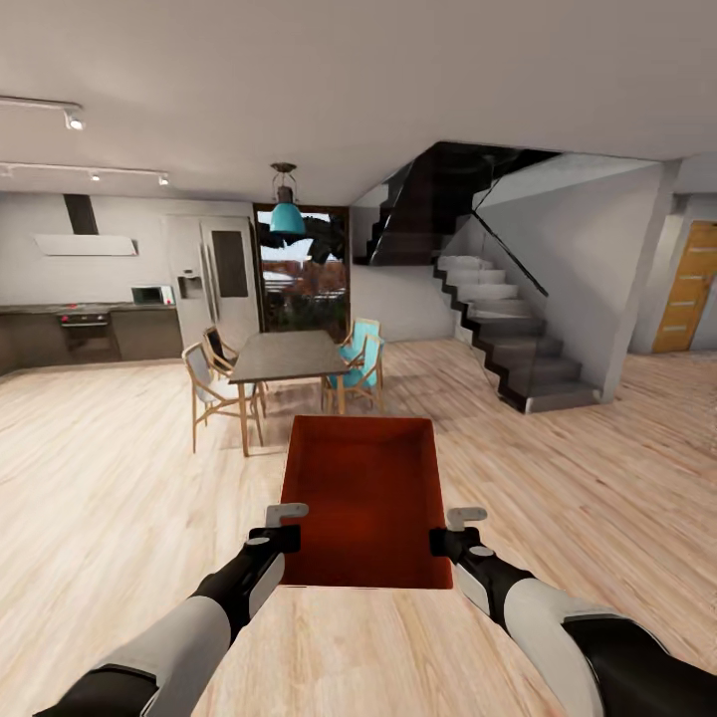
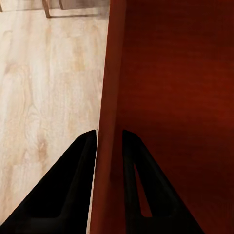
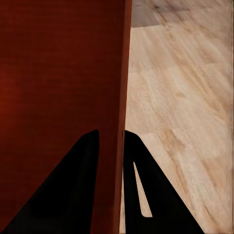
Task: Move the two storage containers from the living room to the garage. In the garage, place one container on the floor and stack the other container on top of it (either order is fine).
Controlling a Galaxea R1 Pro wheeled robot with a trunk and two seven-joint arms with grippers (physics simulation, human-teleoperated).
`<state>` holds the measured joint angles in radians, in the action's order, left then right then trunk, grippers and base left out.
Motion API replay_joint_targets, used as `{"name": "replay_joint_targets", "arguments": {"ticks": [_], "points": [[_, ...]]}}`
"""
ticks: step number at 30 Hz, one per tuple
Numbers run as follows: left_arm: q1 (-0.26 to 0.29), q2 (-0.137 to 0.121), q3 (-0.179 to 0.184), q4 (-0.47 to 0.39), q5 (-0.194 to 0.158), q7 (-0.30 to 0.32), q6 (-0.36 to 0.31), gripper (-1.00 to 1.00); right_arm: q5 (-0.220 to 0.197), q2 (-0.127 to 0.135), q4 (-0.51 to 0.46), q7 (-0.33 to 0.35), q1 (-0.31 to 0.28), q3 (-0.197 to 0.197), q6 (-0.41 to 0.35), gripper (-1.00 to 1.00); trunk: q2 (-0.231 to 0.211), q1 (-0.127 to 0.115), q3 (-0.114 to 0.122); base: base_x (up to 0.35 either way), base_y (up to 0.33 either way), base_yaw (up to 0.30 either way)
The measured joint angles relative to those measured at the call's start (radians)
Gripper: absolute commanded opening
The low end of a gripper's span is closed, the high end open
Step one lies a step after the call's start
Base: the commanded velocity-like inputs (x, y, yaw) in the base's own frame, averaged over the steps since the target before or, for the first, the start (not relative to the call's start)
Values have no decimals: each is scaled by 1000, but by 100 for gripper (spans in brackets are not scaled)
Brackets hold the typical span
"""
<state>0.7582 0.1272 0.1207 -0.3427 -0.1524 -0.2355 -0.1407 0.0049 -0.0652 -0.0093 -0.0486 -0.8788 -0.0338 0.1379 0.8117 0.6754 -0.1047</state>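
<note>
Both arms are reaching forward at the bottom of the head view, each ending at a side wall of one storage container [image 1: 363, 498]. This orange-red, open-topped box is being carried level in front of the robot, above the light wood plank floor [image 1: 110, 468], with its long axis pointing away from the camera.

Left gripper [image 1: 282, 528] is pinching the container's left wall near the closer corner. In the left wrist view, the left gripper [image 2: 109, 139] is showing one dark finger on the outer face of the wall and the other on the inner face, with the thin wall clamped between them.

Right gripper [image 1: 453, 531] is pinching the right wall at a matching position. In the right wrist view, the right gripper [image 3: 111, 137] is likewise straddling the wall, one finger inside and one outside, both pressing against it.

Ahead of the container, a dining table [image 1: 287, 356] with wooden chairs [image 1: 214, 391] is standing under a teal pendant lamp [image 1: 287, 214]. A kitchen counter [image 1: 85, 334] is running along the far left wall. A grey staircase [image 1: 508, 334] is rising at the right, and a wooden door [image 1: 690, 287] is showing at the far right edge.
</note>
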Motion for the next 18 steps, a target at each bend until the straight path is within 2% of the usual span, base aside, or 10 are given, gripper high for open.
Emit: {"name": "replay_joint_targets", "arguments": {"ticks": [18], "points": [[0, 1, -2, 0, 2, 0, 0, -100, 1, 1, 0, 1, 0, 1, -1, -100, 0, 0, 0, 322, 0, -246]]}}
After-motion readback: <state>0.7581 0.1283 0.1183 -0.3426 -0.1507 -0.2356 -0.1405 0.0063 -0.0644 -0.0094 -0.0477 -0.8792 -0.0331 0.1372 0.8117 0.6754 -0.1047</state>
